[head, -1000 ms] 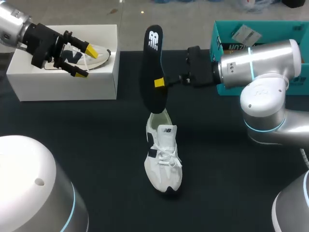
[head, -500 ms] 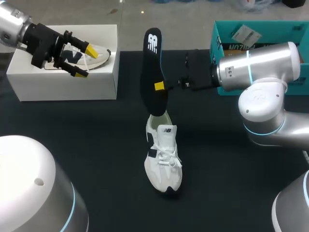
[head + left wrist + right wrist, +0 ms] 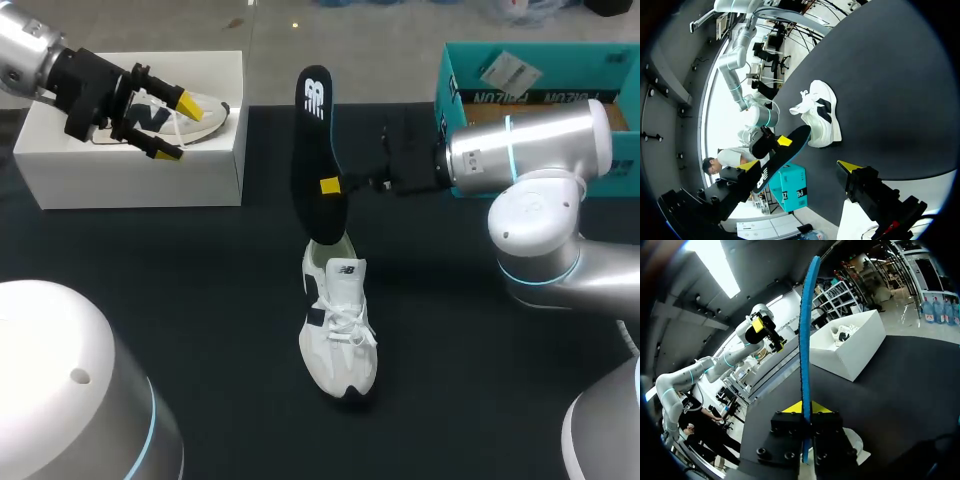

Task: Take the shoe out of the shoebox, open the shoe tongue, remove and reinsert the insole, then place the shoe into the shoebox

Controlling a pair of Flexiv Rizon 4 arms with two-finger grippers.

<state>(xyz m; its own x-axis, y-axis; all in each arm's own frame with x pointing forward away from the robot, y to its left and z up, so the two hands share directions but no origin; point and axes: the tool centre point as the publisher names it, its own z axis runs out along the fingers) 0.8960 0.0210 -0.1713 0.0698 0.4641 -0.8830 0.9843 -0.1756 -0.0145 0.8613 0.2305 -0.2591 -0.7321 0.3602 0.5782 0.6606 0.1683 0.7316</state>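
Observation:
A white shoe [image 3: 338,325] stands on the black table, toe toward the front edge; it also shows in the left wrist view [image 3: 820,117]. Above its heel opening a black insole [image 3: 315,150] hangs nearly upright, its lower end at the opening. My right gripper [image 3: 330,186] is shut on the insole's middle. In the right wrist view the insole's blue edge [image 3: 805,340] rises from between the yellow tips of the right gripper [image 3: 805,407]. My left gripper [image 3: 168,127] hovers open over the white shoebox [image 3: 130,170]; in its own view the left gripper [image 3: 800,167] holds nothing.
Another white shoe [image 3: 195,108] lies in the white shoebox at the back left. A teal box [image 3: 470,75] stands at the back right behind my right arm. Black table surface lies open around the standing shoe.
The right gripper has lowered the insole slightly, bringing its lower end closer to the shoe's heel opening. The left arm and the shoe have not moved.

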